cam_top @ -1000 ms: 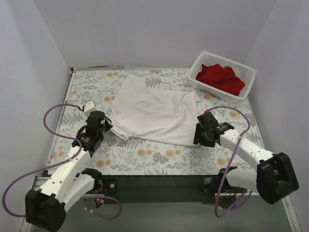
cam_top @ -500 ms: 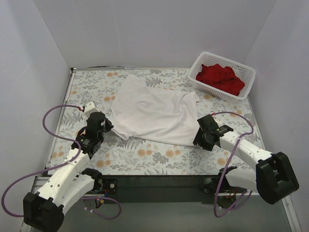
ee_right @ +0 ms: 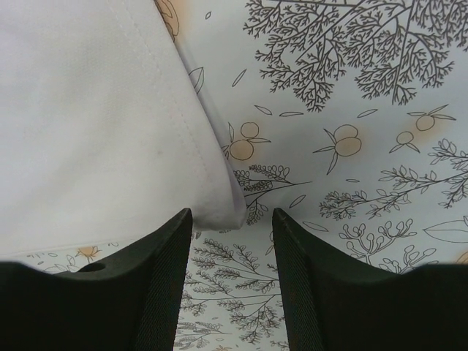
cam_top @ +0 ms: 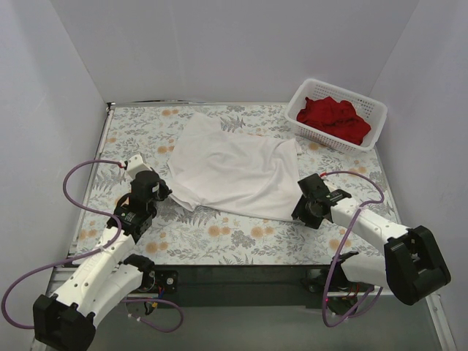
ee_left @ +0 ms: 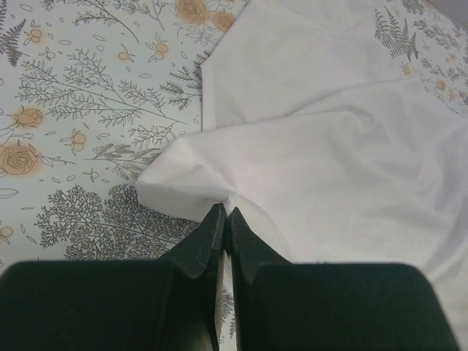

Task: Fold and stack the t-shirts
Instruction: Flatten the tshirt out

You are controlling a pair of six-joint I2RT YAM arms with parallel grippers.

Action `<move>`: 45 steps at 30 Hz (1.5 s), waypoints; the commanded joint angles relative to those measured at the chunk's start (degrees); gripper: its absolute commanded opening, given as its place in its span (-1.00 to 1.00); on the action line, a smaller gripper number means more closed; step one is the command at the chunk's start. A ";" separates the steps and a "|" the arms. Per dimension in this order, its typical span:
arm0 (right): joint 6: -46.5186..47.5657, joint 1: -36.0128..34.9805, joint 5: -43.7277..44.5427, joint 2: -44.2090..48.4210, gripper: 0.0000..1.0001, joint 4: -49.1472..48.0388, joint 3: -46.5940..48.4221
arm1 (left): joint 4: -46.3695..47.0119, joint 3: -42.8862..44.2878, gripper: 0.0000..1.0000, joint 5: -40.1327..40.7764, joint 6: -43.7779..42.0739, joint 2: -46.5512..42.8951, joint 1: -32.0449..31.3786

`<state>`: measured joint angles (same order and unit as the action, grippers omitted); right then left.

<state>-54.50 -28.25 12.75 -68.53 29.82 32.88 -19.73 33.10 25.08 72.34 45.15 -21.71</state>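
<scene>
Since a second ago, the right end effector [cam_top: 301, 205] has edged a little nearer the hem of the plain, soft-fabric white t-shirt [cam_top: 234, 172], and its jaws have drawn in somewhat. The left arm has shifted slightly too, though its grip looks the same.

From where I stand, the white t-shirt lies spread but rumpled across the middle of the flower-and-fern printed counter [cam_top: 241, 235], with its wider end toward the right. The left end effector [ee_left: 223, 213] has its black fingers pressed together on the shirt's near-left corner; the cloth puckers right at the tips and lifts in a soft fold off the counter.

The right end effector [ee_right: 230, 217] sits low at the shirt's near-right corner with its jaws moderately apart. The stitched hem corner reaches into the gap between the two black fingers [ee_right: 164, 281], but neither finger is pressing on it, so nothing is held on that side.

At the far right corner of the counter stands a white plastic lattice basket [cam_top: 306, 91], almost touching the white shirt. Solid deep red t-shirts [cam_top: 333, 118] are heaped inside it, crumpled and unfolded, rising a little above its rim.
</scene>
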 commanded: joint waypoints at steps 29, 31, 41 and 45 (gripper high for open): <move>-0.70 -0.93 -0.36 -5.21 -0.85 2.08 0.34 | -0.23 -0.67 -1.00 3.22 -0.70 -2.34 -1.05; 0.53 -0.93 0.69 -4.42 -0.97 2.52 0.95 | -0.31 -0.67 -1.00 3.57 -0.62 -1.99 -1.14; 20.81 1.88 9.30 -10.56 -0.97 2.52 25.33 | 4.16 10.38 -1.00 5.59 -1.93 13.79 6.15; 30.92 4.34 7.82 -14.78 -0.97 2.61 42.80 | 2.68 26.45 -1.00 5.50 -2.90 22.77 11.42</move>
<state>-34.85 -25.50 18.28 -82.61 33.71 63.29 -19.25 48.95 28.21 70.91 64.93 -13.47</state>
